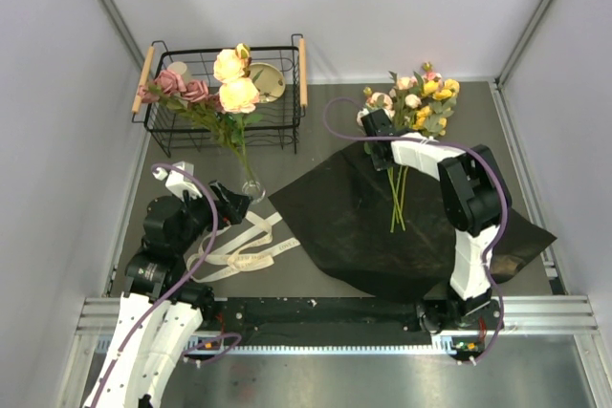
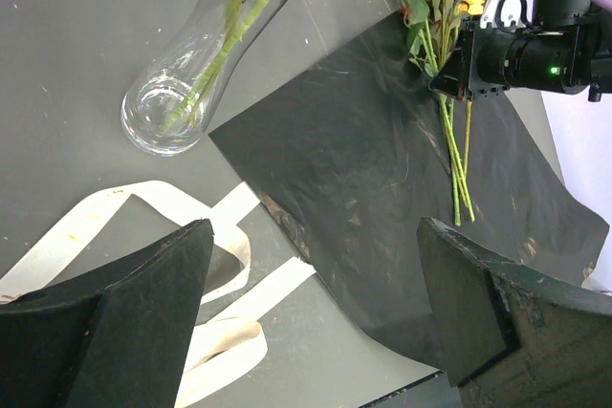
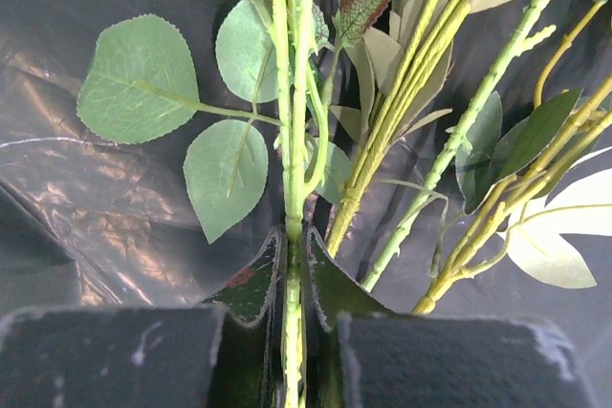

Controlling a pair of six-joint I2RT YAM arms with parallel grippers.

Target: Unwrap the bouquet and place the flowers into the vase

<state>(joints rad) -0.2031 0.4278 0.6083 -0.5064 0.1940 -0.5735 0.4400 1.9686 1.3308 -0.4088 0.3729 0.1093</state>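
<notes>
The right gripper (image 3: pixel 292 269) clamps its jaws on one stem (image 3: pixel 292 200), likely to carry it to the vase (image 2: pixel 163 112); the left gripper (image 2: pixel 316 241) hovers nearby, jaws apart.

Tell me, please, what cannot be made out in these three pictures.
- Right wrist view: the flowers lose their blooms at the top edge; only stems and leaves show.
- Left wrist view: the rim of the vase is cut off by the top edge; the left hand hides part of the ribbon.
- Top view: the right hand is too small and dark to show its grip.
</notes>
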